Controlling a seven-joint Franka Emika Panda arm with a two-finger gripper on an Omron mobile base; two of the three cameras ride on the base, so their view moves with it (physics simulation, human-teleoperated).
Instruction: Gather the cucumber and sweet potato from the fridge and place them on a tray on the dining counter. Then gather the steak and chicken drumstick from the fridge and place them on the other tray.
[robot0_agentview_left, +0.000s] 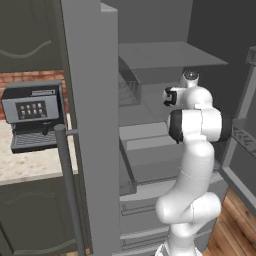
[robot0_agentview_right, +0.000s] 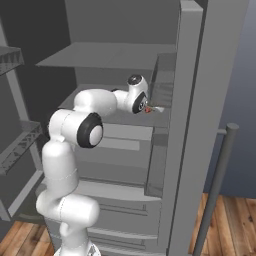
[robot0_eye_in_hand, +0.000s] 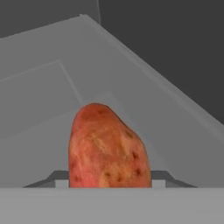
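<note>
A reddish-orange sweet potato (robot0_eye_in_hand: 107, 148) with dark spots lies on a grey fridge shelf (robot0_eye_in_hand: 175, 131), close up in the hand view. My gripper (robot0_eye_in_hand: 110, 179) straddles it, and each dark fingertip (robot0_eye_in_hand: 59, 177) sits against one side of it. From the right base view, the arm reaches into the open fridge. There the gripper (robot0_agentview_right: 150, 108) is at the shelf's right end, with a speck of the sweet potato (robot0_agentview_right: 147, 110) showing at the fingers. The cucumber, steak, chicken drumstick and trays are out of view.
The open fridge door (robot0_agentview_left: 92, 125) stands to the left of the arm, and its handle bar (robot0_agentview_left: 67, 185) is in front. A coffee machine (robot0_agentview_left: 32, 117) sits on the counter beyond. Fridge drawers (robot0_agentview_right: 120, 150) lie below the shelf. A wire rack (robot0_agentview_right: 20, 145) hangs on the other door.
</note>
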